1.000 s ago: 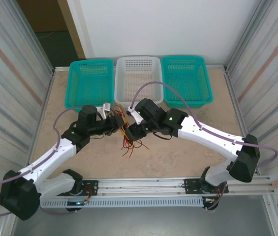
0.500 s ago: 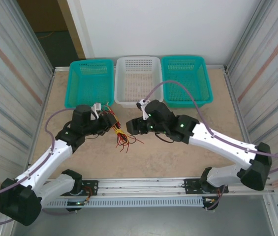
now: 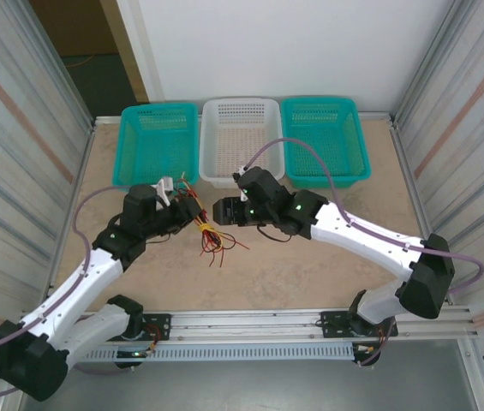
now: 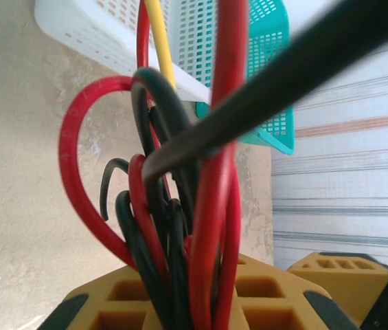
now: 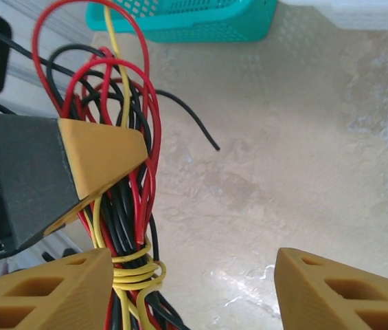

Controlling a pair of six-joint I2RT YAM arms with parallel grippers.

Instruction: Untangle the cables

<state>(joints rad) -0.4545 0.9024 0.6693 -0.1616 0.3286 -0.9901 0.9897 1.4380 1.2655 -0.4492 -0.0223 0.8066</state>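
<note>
The left gripper (image 3: pixel 194 214) squeezes the cables (image 3: pixel 212 240), a red, black and yellow bunch in the middle of the table (image 3: pixel 310 265). The right gripper (image 3: pixel 222 211) has its fingers wide apart, just beside the bunch.

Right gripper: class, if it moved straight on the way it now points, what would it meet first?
Most likely the cables, bunched just ahead of one finger of the right gripper and clamped in the left gripper. Between its open jaws lies bare table, though depth is unclear.
</note>
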